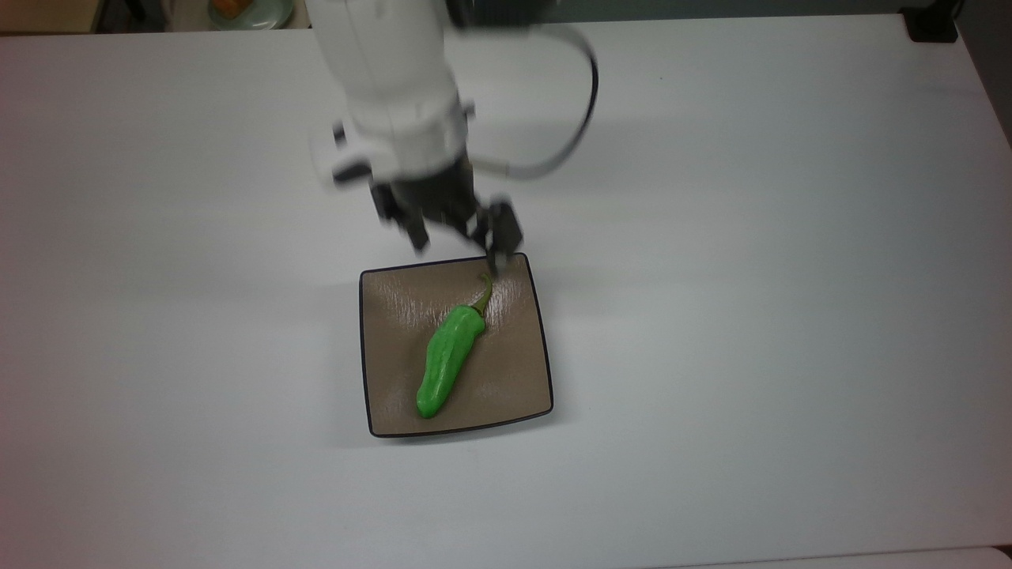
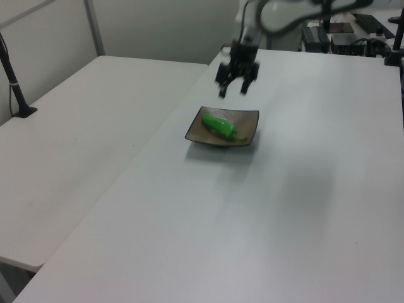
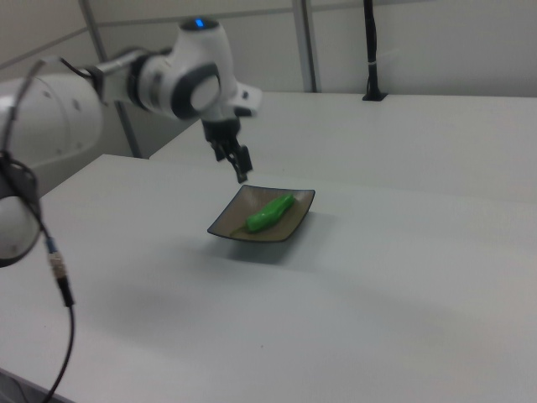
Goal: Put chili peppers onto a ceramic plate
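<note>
On the white desk (image 1: 751,316), the ceramic plate (image 1: 383,407) carries the chili pepper (image 1: 447,359), lying diagonally across the middle with its tapered tip toward the top view's lower left and its thin stem (image 1: 483,292) curving up toward the far rim. The claw (image 1: 455,237) hangs above that far rim, released, its two fingers spread and gripping nothing, well clear of the pepper. It looks blurred in the top view, so its exact height is hard to judge. With the pepper lying inside the rim, the placement appears done, and the plate holds nothing else.
</note>
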